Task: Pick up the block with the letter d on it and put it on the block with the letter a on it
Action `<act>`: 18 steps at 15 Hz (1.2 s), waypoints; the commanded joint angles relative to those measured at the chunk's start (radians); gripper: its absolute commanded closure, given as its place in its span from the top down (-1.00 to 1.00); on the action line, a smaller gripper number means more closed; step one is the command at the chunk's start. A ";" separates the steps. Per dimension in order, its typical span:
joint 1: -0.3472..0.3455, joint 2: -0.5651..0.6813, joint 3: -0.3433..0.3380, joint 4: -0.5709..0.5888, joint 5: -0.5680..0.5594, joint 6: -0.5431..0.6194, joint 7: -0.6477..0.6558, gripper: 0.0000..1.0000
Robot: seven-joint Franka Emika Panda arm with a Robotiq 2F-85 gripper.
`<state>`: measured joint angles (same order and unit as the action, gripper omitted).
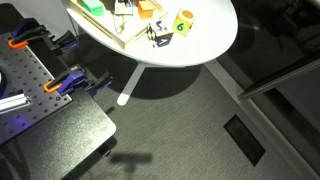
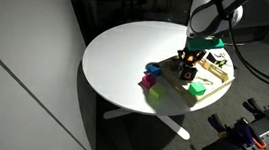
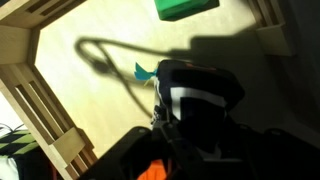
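In the wrist view my gripper (image 3: 188,128) is shut on a small dark cube with a white marking, the block with the letter d (image 3: 196,93). It hangs over the floor of a wooden tray (image 3: 60,90) and casts a shadow on it. The marking on the cube is too dark to read. In the second exterior view the gripper (image 1: 160,37) (image 2: 186,66) hangs over the tray (image 2: 214,83) on the round white table (image 2: 127,54). No block with a readable letter a shows.
A yellow-green cube (image 1: 184,22) and an orange cube (image 1: 146,8) sit near the gripper. A green block (image 3: 186,8) (image 2: 198,90) lies in the tray. Teal (image 2: 153,69) and magenta-green (image 2: 153,84) blocks stand on the table. A clamp-covered bench (image 1: 40,90) stands beside it.
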<state>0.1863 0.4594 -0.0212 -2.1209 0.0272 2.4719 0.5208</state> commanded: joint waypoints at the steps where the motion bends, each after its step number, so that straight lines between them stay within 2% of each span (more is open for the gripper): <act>1: -0.010 -0.063 0.002 -0.020 0.015 -0.027 -0.026 -0.78; 2: -0.014 -0.075 0.000 -0.018 0.016 -0.032 -0.025 -0.85; 3: -0.017 -0.083 -0.002 -0.016 0.017 -0.034 -0.023 -0.78; 5: -0.034 -0.098 -0.005 -0.004 0.024 -0.051 -0.027 -0.86; 12: -0.092 -0.115 -0.024 0.039 0.030 -0.082 -0.023 -0.79; 18: -0.113 -0.115 -0.053 0.066 0.022 -0.070 -0.008 -0.81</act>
<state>0.0864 0.3554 -0.0661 -2.0748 0.0321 2.4218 0.5192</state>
